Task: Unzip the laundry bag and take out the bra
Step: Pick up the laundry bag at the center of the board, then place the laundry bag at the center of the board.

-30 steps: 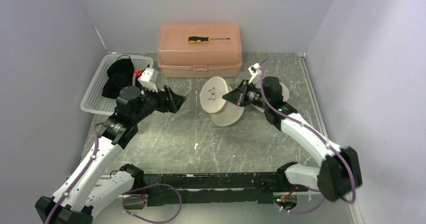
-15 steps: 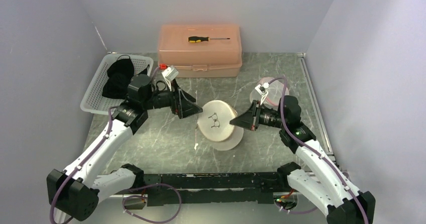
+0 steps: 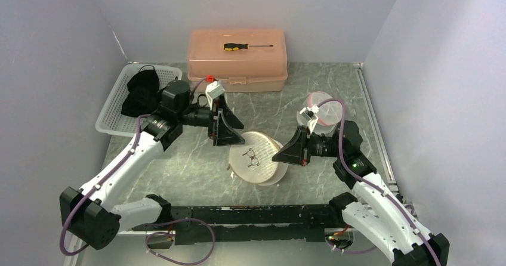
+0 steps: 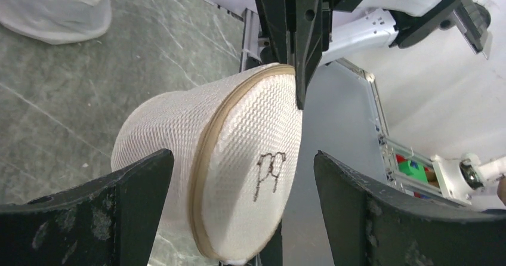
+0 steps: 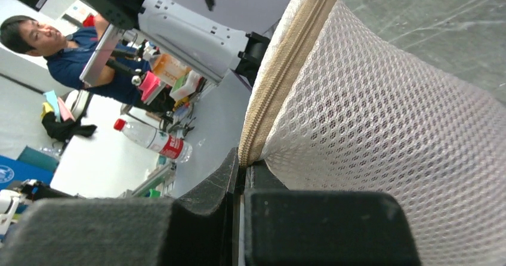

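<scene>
The round white mesh laundry bag with a tan zipper seam and a small bra drawing is held up tilted above the table's middle front. My right gripper is shut on the bag's zipper edge at its right side. My left gripper is open just above and left of the bag; in the left wrist view the bag lies between and beyond its two fingers. The bag is zipped shut, and the bra inside is hidden.
A pink lidded box with a screwdriver on top stands at the back. A white basket holding black cloth is at the left. A second small mesh bag lies behind my right arm.
My right gripper pulled the bag toward the front of the table. My left gripper swung right and forward, ending beside the bag's upper left.
</scene>
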Available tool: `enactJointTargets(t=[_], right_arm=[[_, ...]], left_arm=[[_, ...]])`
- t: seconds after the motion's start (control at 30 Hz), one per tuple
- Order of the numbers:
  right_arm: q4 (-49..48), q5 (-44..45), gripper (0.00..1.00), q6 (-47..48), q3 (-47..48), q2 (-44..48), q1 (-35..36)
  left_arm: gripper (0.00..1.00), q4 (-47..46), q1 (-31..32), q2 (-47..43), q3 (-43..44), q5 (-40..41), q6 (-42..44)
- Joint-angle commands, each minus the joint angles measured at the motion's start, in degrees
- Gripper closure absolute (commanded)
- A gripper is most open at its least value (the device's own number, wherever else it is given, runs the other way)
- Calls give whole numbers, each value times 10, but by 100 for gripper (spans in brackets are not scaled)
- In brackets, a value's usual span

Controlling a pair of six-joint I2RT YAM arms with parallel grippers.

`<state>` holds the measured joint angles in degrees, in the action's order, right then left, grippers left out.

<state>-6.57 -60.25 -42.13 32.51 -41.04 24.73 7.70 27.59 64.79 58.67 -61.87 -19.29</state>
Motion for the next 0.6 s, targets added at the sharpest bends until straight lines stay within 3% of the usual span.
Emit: enactJointTargets(t=[0.0,0.13,0.3,0.47,0.57], right_arm=[[-48,-26,100,12,1,22,7],[-50,-31,100,13,2,26,13],[-51,-31,100,18,-1,27,19],[-46,-29,100,25,4,23,22],[-31,-22,100,37,10,21,25]], left_arm=[[7,92,34,20,44,-9,87],[13,122,51,34,49,-4,110],[33,130,60,45,44,-32,118],[61,122,67,37,27,-44,120],[87,113,68,37,24,-51,111]])
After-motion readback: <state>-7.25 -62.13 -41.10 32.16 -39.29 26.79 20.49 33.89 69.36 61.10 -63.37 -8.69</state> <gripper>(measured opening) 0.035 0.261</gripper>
